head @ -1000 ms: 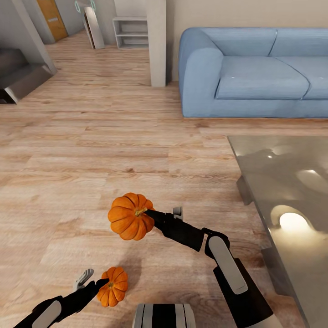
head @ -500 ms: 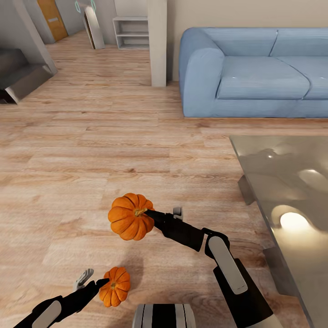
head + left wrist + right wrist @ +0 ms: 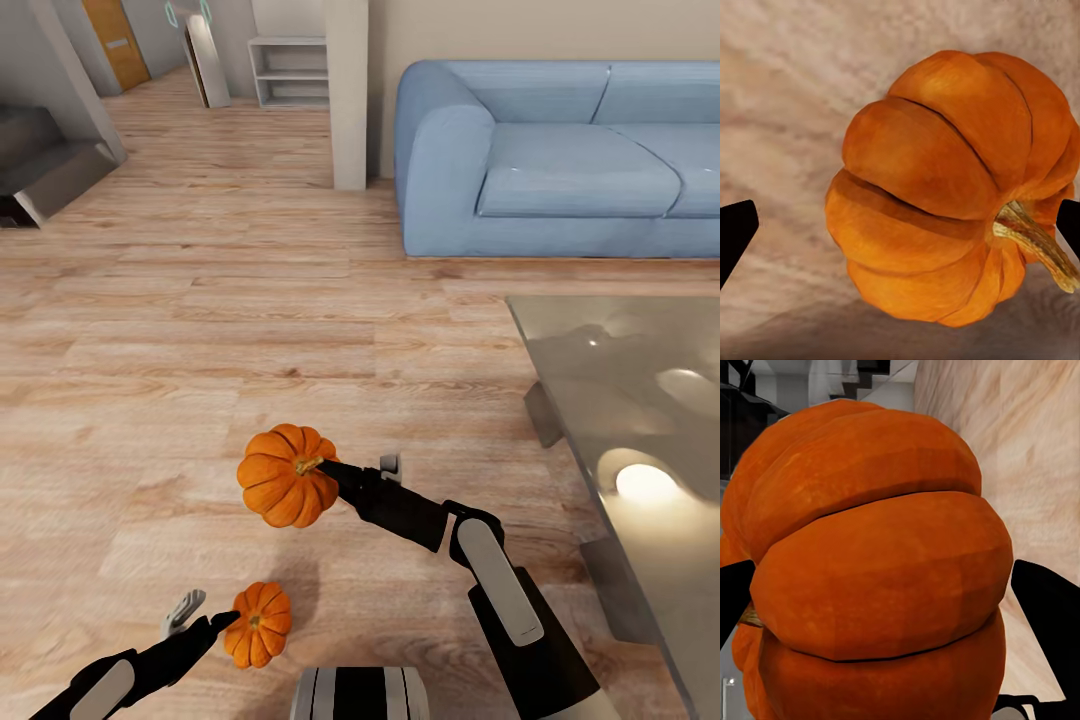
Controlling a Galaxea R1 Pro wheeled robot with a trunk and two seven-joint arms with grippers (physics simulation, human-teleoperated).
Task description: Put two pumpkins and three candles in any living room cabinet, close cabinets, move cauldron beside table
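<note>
Our right gripper (image 3: 335, 478) is clamped on the larger pumpkin (image 3: 288, 476) at lower centre of the head view, while our left gripper (image 3: 205, 620) is open and empty beside the smaller pumpkin (image 3: 258, 624) near the bottom edge, only the larger one carried above the wood floor (image 3: 200, 330). With the table (image 3: 640, 400) at the right edge and no cabinet visible, we judge we should turn the base smoothly, arms tucked and level, so the larger pumpkin never slips or clips the table corner.
</note>
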